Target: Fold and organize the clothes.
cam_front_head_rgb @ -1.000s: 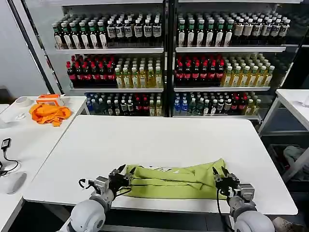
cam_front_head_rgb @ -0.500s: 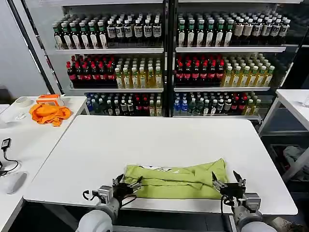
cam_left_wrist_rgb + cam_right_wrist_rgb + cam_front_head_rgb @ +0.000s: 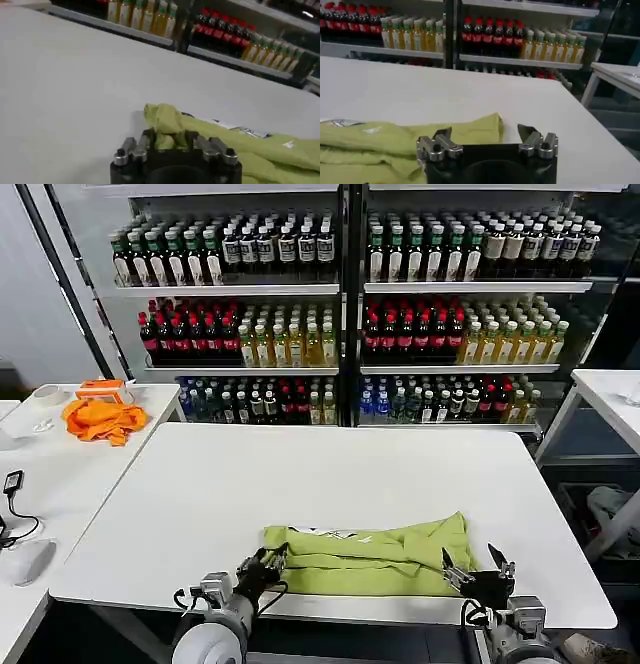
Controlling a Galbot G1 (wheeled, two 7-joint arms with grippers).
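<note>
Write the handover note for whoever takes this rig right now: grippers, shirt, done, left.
Left gripper: shut on the T-shirt at its left end, at the near table edge.
Right gripper: open, at the shirt's right end, holding nothing.
Shirt: bunched into a long band along the near edge, print up.
Done: rough lengthwise fold.
Left: probably fold the ends in and tidy.

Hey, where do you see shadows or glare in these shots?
Head view: table evenly lit, no hard shadows. Left wrist view: faint shadow beside the T-shirt corner. Right wrist view: no glare on the table.
</note>
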